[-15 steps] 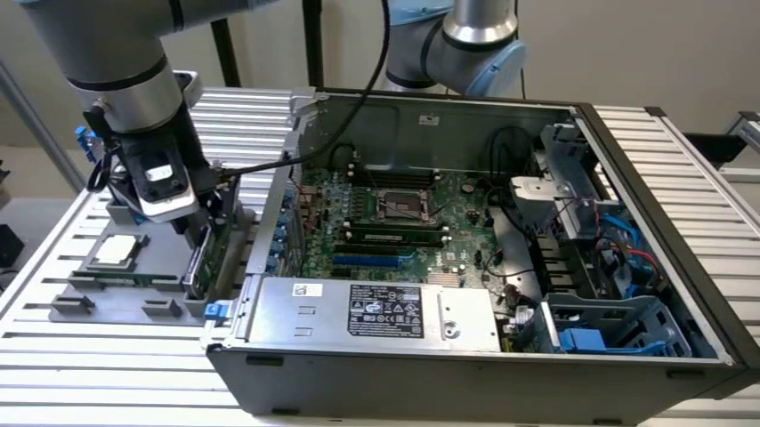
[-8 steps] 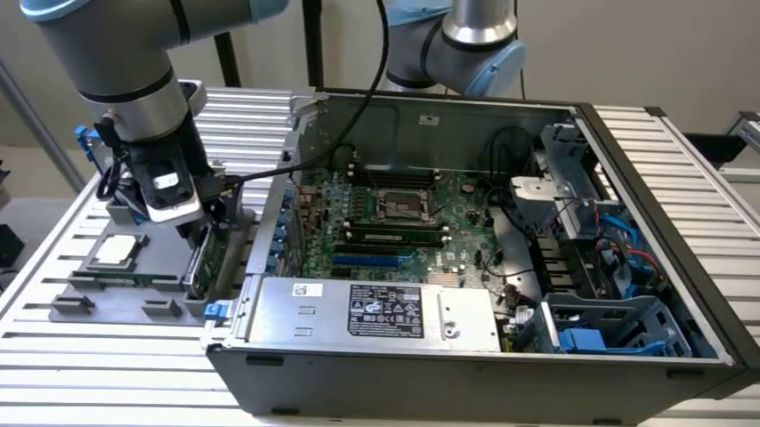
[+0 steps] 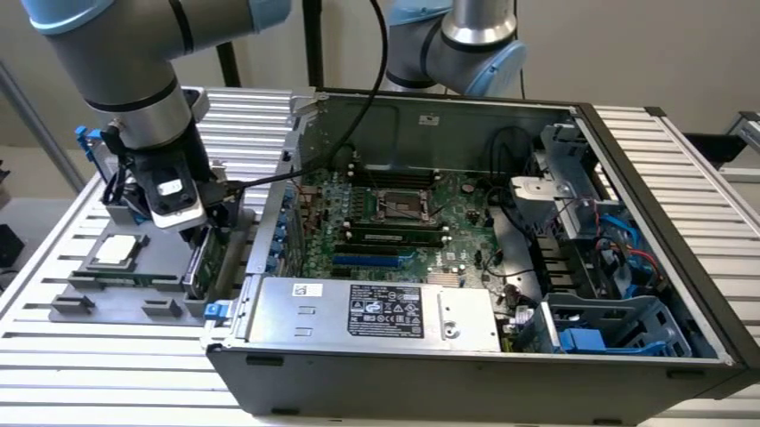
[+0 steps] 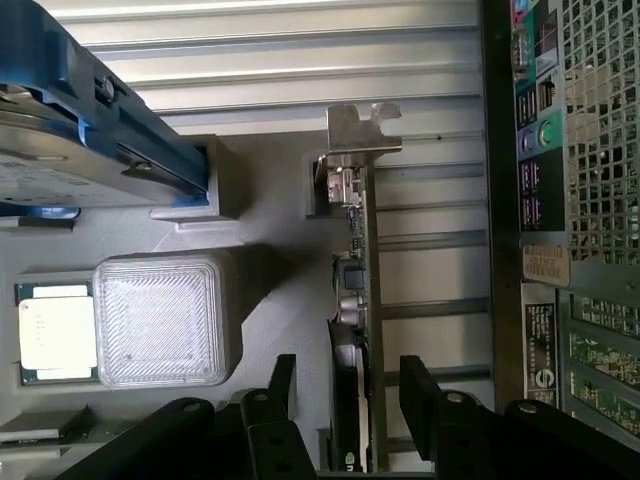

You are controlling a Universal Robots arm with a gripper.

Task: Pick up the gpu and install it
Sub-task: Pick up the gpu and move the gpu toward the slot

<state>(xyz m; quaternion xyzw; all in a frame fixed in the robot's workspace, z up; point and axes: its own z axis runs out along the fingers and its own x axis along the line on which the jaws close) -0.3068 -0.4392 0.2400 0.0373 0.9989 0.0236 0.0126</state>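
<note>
Looking at the gpu (image 4: pixel 362 300) first: it stands on edge in a groove of the grey holder (image 4: pixel 270 220). Its silver end bracket (image 4: pixel 362 128) is at the end away from the fingers, and the green board runs back between them. In the exterior view I see the same card (image 3: pixel 205 262) upright in the holder (image 3: pixel 119 298), just outside the open computer case (image 3: pixel 475 374), on the exterior view's left. So the card is not lifted, and no part of it is in the machine.

The gripper (image 4: pixel 347 368) straddles the card, with one black finger (image 4: pixel 282 385) on each side and a visible gap between each finger and the board. I read the hand as apart, not clamped, and as far as I can tell it is not touching the card. In the exterior view the gripper (image 3: pixel 190 222) sits right at the card's top edge.

Near the card in the holder lies the small square chip (image 4: pixel 55 330), and a clear plastic square (image 4: pixel 160 320) hangs above the holder. The hard drive with blue rails (image 4: pixel 70 150) is further off. None of them lies between the fingers.

Inside the case the motherboard (image 3: pixel 404 222) lies exposed, and I see no card standing in it near the blue connector (image 3: pixel 374 261).

My judgement of progress is that the approach is done and the grasp is not yet made. The lift, the carry and the seating are all left.
</note>
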